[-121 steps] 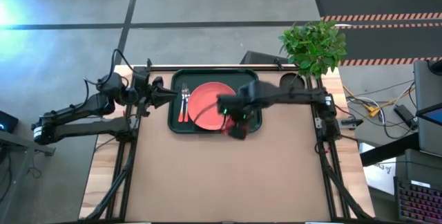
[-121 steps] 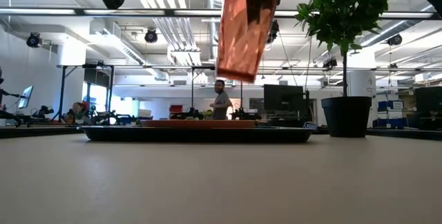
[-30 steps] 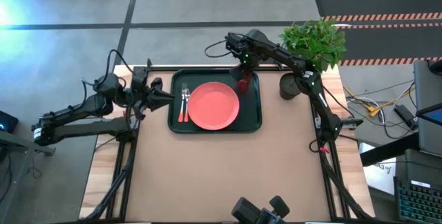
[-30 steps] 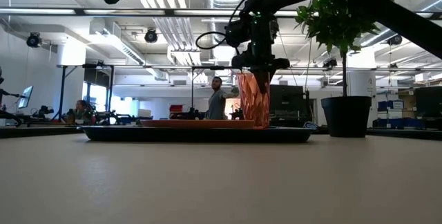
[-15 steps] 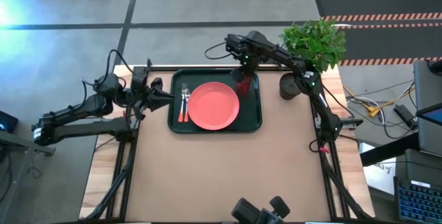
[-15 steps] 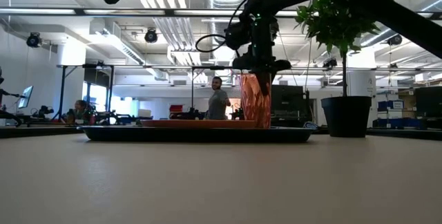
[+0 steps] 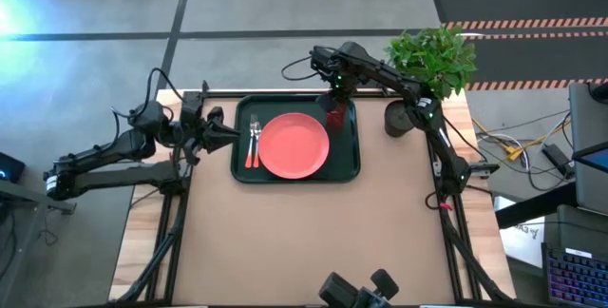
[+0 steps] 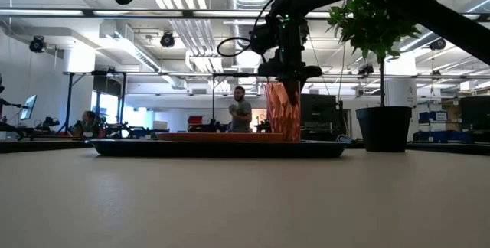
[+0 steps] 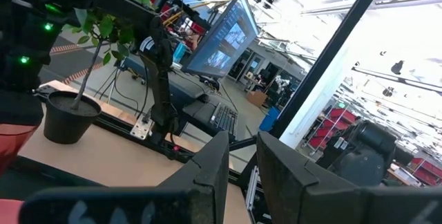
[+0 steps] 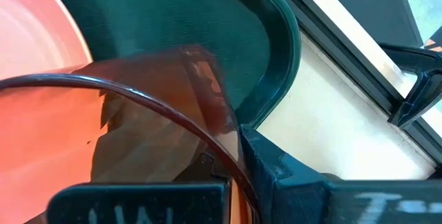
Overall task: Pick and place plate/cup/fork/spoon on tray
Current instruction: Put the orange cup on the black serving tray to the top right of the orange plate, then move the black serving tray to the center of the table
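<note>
Red ribbed cup (image 7: pixel 334 116) stands at the tray's (image 7: pixel 348 170) far right corner, just beside the plate (image 7: pixel 294 145), the right gripper's (image 7: pixel 335 105) jaws pinching its rim. Lifting away before letting go could tip it over. The left gripper (image 7: pixel 228 134) waits left, jaws nearly together.

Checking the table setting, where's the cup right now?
In the high view, the cup stands in the tray's far right corner, beside the plate, under the right claw.

Dark jointed arms (image 7: pixel 104 161), black cables, seemingly green lights.
</note>
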Controlling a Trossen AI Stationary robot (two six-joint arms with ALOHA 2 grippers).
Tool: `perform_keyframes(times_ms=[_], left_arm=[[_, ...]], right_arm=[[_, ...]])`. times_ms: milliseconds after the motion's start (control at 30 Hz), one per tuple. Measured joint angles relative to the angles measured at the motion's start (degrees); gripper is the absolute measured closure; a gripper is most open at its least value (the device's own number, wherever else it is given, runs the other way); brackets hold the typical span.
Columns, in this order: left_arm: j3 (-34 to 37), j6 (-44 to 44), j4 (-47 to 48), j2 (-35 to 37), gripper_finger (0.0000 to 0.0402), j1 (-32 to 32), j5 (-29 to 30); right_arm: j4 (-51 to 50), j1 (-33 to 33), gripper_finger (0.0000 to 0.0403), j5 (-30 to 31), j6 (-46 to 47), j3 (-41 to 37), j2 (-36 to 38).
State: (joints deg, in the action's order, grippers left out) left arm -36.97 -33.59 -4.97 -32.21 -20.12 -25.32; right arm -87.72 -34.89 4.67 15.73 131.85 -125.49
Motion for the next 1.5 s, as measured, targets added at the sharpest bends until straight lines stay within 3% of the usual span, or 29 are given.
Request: perform_keyframes(times_ms=[200, 667, 1233, 1500], left_arm=[[0.0, 0.0, 0.0, 0.0, 0.0343, 0.0, 0.0], [0.0, 0.0, 0.0, 0.0, 0.0343, 0.0, 0.0], [0.0, 1.1, 0.0, 0.0, 0.0343, 0.0, 0.0], [0.1, 2.9, 3.5, 0.0, 0.0343, 0.0, 0.0]], right_arm=[[0.2, 0.0, 0.0387, -0.1, -0.3, 0.0, 0.4], [0.1, 0.0, 0.0315, 0.0, -1.3, 2.1, 0.5], [0.2, 0.8, 0.0318, 4.3, 0.8, 3.1, 9.6], [3.2, 6.9, 0.0337, 3.4, 1.0, 3.1, 17.0]])
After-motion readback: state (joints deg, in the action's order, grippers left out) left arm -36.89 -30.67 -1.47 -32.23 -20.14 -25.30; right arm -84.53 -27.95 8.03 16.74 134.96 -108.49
